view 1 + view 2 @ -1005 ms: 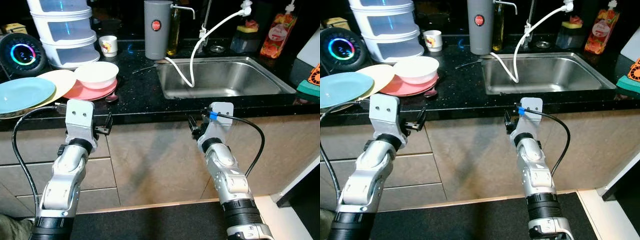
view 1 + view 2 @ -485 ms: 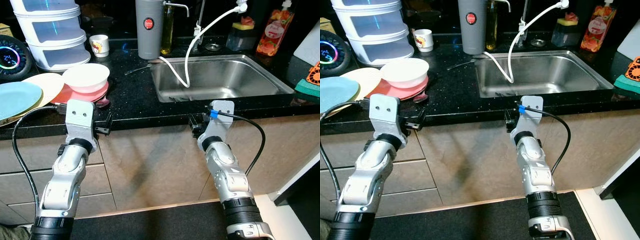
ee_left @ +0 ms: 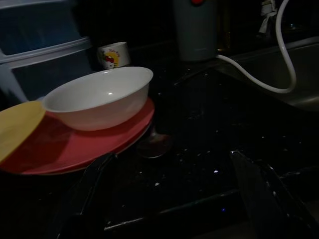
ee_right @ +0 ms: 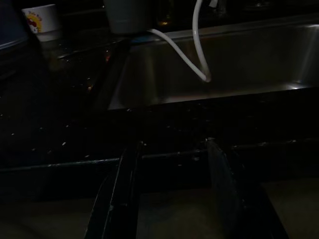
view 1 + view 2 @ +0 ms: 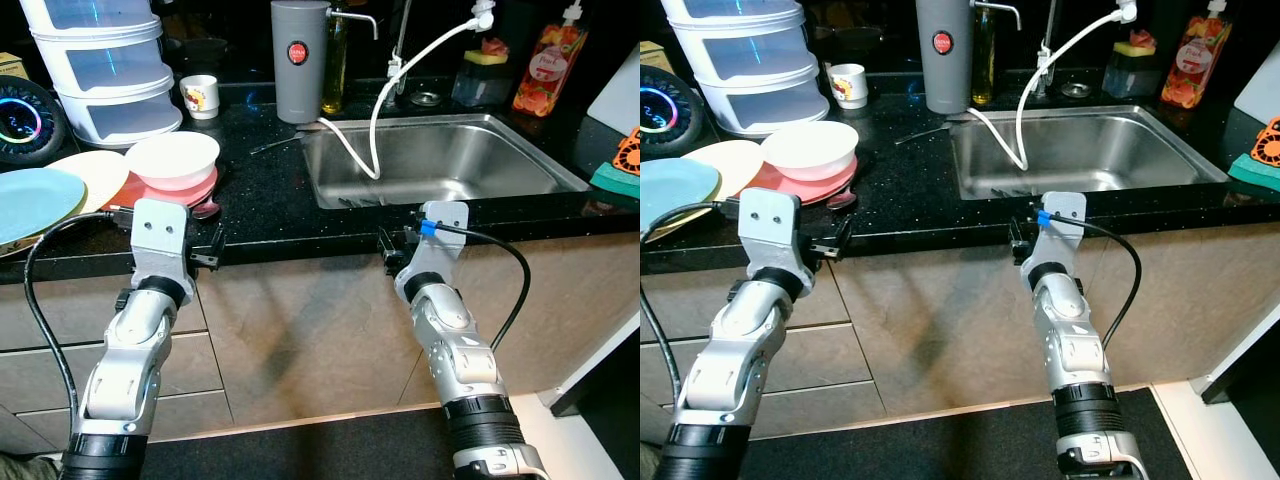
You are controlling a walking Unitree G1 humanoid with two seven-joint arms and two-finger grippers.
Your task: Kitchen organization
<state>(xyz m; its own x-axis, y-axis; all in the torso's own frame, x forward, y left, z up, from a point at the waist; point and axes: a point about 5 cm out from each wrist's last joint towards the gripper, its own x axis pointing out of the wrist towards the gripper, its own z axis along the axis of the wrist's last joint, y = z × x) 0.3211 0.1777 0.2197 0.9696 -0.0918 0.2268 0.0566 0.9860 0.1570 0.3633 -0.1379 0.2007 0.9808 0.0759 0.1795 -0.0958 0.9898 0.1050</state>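
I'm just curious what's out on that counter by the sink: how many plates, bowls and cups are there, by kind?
Plates: 3 (blue plate, cream plate, pink plate)
Bowls: 1 (white bowl, sitting on the pink plate)
Cups: 1 (small printed cup)
Total: 5

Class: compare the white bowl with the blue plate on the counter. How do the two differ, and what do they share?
The white bowl is deep and rests on a red plate; the blue plate is flat and lies partly over a cream plate. The bowl sits nearer the sink than the blue plate. Both are round and empty.
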